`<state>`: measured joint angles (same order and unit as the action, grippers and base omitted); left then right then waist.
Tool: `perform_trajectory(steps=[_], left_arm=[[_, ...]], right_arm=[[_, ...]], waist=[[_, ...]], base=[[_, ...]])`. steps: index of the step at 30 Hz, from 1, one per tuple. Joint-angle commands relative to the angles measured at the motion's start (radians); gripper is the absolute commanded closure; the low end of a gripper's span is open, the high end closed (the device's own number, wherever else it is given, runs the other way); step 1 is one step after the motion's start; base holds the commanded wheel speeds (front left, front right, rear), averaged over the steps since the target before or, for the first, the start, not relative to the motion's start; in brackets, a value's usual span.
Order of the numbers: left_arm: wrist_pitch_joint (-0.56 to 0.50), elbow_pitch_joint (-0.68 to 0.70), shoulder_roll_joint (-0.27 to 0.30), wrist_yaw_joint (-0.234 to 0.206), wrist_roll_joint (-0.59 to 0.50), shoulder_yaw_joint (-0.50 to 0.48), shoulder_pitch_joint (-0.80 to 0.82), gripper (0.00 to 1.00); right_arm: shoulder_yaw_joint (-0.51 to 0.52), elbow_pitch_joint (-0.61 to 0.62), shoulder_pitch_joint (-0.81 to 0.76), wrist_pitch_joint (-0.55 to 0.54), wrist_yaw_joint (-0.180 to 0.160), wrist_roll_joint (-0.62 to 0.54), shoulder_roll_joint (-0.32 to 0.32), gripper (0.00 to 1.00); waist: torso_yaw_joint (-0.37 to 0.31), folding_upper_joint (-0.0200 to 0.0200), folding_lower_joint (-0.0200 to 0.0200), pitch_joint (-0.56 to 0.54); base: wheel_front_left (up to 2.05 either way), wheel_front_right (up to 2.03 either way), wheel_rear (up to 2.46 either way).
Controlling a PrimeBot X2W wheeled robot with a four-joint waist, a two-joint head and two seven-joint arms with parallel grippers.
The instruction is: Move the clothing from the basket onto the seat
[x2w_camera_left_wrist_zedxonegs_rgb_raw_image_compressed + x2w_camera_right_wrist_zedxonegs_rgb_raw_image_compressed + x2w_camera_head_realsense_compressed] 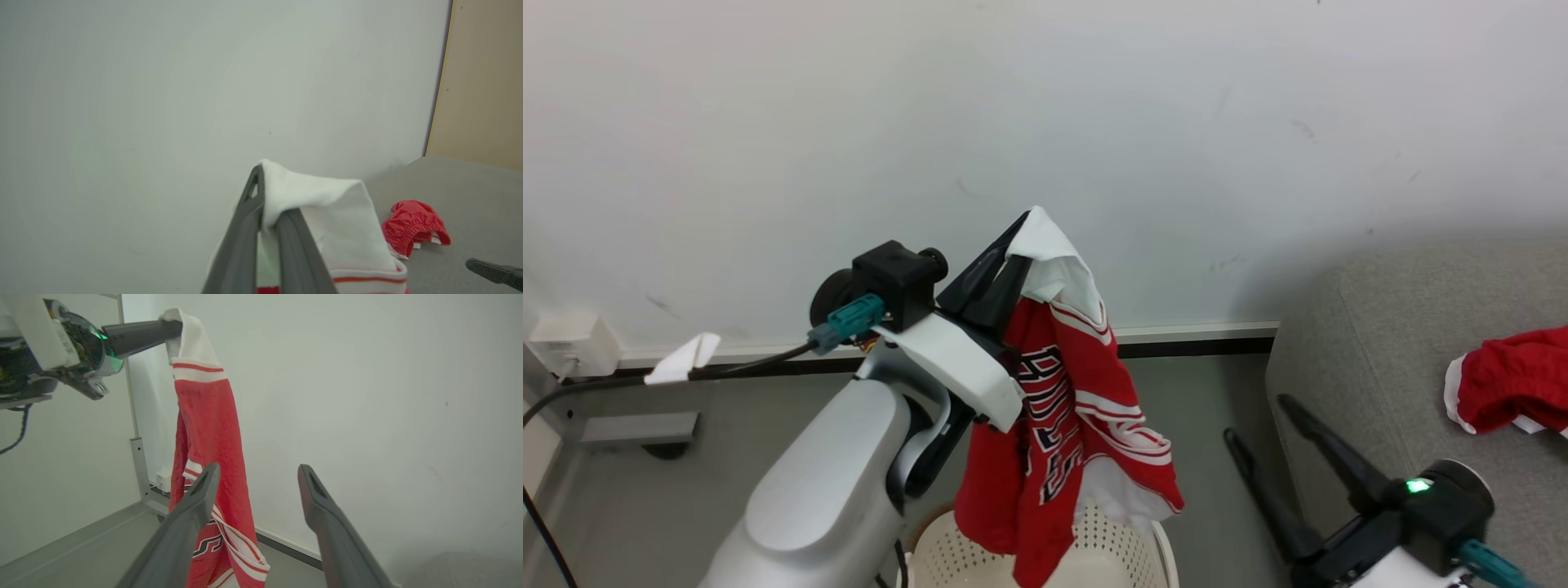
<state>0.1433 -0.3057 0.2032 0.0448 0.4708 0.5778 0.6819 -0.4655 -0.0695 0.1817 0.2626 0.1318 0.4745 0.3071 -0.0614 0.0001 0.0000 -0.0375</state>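
ok quick rundown. the left claw (1015, 234) is up at center frame in the head view, clamped tight on the white top edge of a red jersey (1062, 392). Its fingers are pressed together w/ the fabric pinched btwn them, which the left wrist view shows rly clearly. The jersey hangs straight down from the pinch: red w/ white trim, thin stripes and black/white lettering. Its bottom hem dangles over the basket (1115, 555) at bottom center of the frame. Can't tell if the hem touches the basket or just hangs in front of it. Inside of the basket is mostly hidden behind the cloth and the arm, so can't say what's in it.

Then the right claw (1256, 418) at lower right has its fingers spread wide w/ nothing in them. It sits at the left edge of the seat (1380, 327), tips pointing toward upper left. In the right wrist view the jersey hangs behind the finger on the left of that frame, apart from it afaict.

The seat takes up the right side of the head view, grey fabric. One other piece of clothing, a crumpled red garment (1511, 380) w/ white trim, lies on it at the far right edge. There's a white wall (1045, 122) behind everything and grey floor (1201, 392) below.
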Motion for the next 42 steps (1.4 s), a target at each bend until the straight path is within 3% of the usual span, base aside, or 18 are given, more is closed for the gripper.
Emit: perform_trajectory(steps=[1,7,14,24,30,31,32,33,42], left_arm=[[-0.001,0.004,-0.003,-0.003,0.018,-0.001,0.009,1.0],[0.001,-0.004,-0.032,0.002,0.023,0.013,0.032,1.0],[-0.002,-0.013,-0.068,0.024,0.038,0.04,0.058,1.0],[-0.017,-0.006,-0.115,0.05,0.051,0.122,0.075,1.0],[-0.027,0.014,-0.133,0.059,0.067,0.17,0.082,1.0],[-0.028,0.017,-0.134,0.06,0.07,0.176,0.082,1.0],[-0.03,0.017,-0.136,0.06,0.074,0.181,0.082,1.0],[-0.032,0.016,-0.136,0.061,0.076,0.184,0.081,1.0],[-0.022,-0.003,-0.121,0.048,0.083,0.179,0.07,1.0]], right_arm=[[-0.055,-0.012,0.038,-0.005,-0.002,-0.008,0.035,0.0],[-0.252,-0.135,0.174,-0.037,-0.002,-0.017,0.065,0.0],[-0.472,-0.346,0.372,-0.043,-0.002,0.098,0.057,0.0],[-0.609,-0.623,0.528,0.0,-0.002,0.179,-0.04,0.0],[-0.598,-0.706,0.571,0.002,-0.002,0.19,-0.089,0.0],[-0.589,-0.709,0.573,0.002,-0.002,0.191,-0.093,0.44],[-0.58,-0.712,0.575,0.003,-0.002,0.189,-0.097,0.78],[-0.575,-0.717,0.573,0.003,-0.002,0.191,-0.101,1.0],[-0.501,-0.692,0.552,0.003,-0.002,0.184,-0.097,1.0]], waist=[[0.004,-0.0001,0.0,0.002],[0.022,-0.0001,0.0,0.001],[0.065,-0.0001,0.0,-0.003],[0.143,-0.0001,0.0,-0.003],[0.187,-0.0001,0.0,0.003],[0.193,-0.0001,0.0,0.004],[0.198,-0.0001,0.0,0.005],[0.203,-0.0001,0.0,0.005],[0.21,-0.0001,0.0,0.005]], base=[[0.0,0.0,0.0],[0.0,0.0,0.0],[0.0,0.0,0.0],[0.0,0.0,0.0],[0.0,0.0,0.0],[0.0,0.0,0.0],[0.0,0.0,0.0],[0.0,0.0,0.0],[0.0,0.0,0.0]])
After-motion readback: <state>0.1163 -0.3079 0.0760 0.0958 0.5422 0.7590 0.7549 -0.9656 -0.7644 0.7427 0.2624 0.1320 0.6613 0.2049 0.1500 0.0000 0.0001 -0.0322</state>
